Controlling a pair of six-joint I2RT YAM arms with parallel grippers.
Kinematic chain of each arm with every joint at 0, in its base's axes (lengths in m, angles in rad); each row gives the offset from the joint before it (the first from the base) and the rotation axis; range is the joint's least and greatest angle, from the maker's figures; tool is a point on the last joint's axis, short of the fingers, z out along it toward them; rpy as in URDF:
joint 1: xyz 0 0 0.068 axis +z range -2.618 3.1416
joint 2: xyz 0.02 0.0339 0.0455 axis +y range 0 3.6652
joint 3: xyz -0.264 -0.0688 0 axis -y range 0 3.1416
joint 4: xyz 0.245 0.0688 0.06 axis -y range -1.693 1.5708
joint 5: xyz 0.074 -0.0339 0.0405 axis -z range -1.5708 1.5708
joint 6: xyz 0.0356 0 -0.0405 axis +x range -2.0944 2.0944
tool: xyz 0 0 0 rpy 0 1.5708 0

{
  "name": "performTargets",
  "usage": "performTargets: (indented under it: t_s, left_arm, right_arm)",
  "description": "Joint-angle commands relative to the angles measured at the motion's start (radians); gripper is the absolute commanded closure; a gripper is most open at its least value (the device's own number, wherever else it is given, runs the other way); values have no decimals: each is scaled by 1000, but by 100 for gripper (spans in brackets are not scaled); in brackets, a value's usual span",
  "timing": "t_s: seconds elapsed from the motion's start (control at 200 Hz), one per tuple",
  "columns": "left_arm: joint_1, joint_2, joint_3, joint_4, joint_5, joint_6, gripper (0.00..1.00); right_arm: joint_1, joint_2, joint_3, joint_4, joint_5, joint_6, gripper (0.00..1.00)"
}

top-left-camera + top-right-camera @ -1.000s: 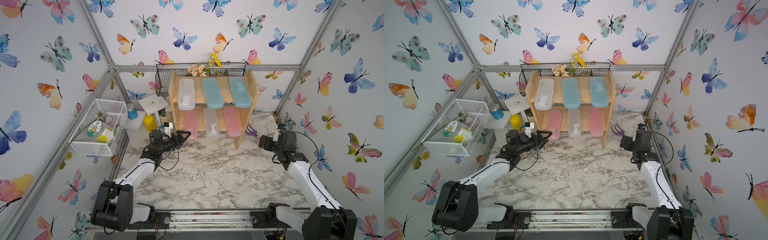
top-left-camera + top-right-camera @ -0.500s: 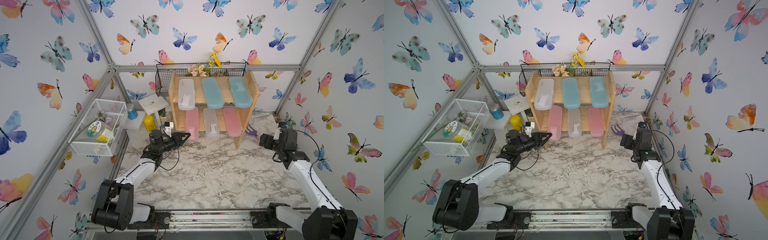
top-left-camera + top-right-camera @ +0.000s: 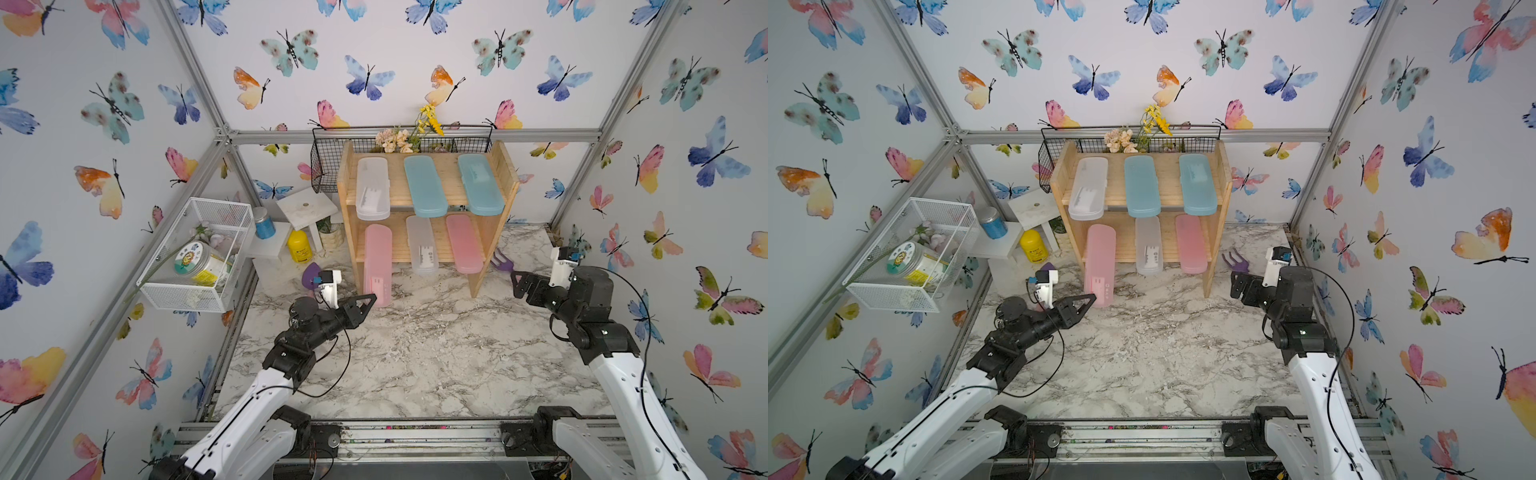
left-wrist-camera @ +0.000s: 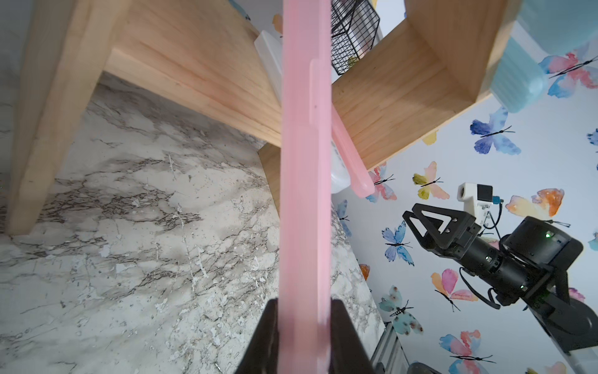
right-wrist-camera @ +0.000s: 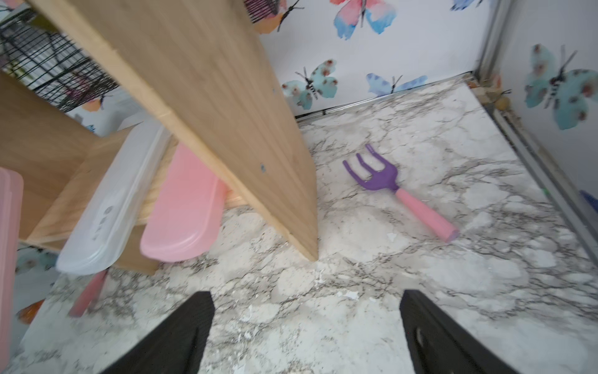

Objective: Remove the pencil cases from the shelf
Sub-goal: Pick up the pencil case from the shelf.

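Observation:
The pine shelf (image 3: 397, 183) stands at the back of the marble table. Its top tier holds a frosted pencil case (image 3: 372, 187) and two teal ones (image 3: 424, 185) (image 3: 480, 183). A frosted case (image 3: 422, 245) and a pink case (image 3: 464, 243) lie on the lower tier. The left pink pencil case (image 3: 377, 266) (image 3: 1099, 266) (image 4: 304, 162) sticks far out over the lower tier's front edge. My left gripper (image 3: 371, 300) (image 3: 1091, 300) (image 4: 304, 323) is shut on its near end. My right gripper (image 3: 515, 282) (image 3: 1235, 284) (image 5: 305, 311) stands open and empty beside the shelf's right side panel.
A purple toy fork (image 3: 500, 262) (image 5: 382, 176) lies right of the shelf, just beyond my right gripper. A black wire basket (image 3: 328, 166) hangs behind the shelf. At the left are a white wire basket (image 3: 199, 253), a yellow bottle (image 3: 300, 247), a white stool (image 3: 307, 205) and a purple trowel (image 3: 311, 274).
My left gripper has shut on the left pink pencil case and drawn it forward out of the lower tier. My right gripper has shifted slightly toward the shelf.

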Motion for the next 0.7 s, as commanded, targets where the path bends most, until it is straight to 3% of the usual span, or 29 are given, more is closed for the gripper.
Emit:
performTargets:
  t_s: [0.0, 0.185, 0.431, 0.561, 0.696]
  left_arm:
    - [-101, -168, -40, -101, -298, 131, 90]
    - [-328, -281, -65, -182, -582, 203, 92]
    - [-699, -106, 17, -149, -1001, 330, 93]
    - [-747, -42, 33, -105, -1033, 326, 93]
    - [-750, -87, -9, -45, -1020, 307, 93]
  right_arm:
    - [95, -18, 1, -49, -47, 60, 2]
    - [323, -28, 3, 8, -7, 193, 1]
    - [712, 112, 56, 182, 168, 285, 1]
    - [780, 216, 109, 284, 142, 316, 1]
    - [789, 255, 116, 361, 140, 340, 1]
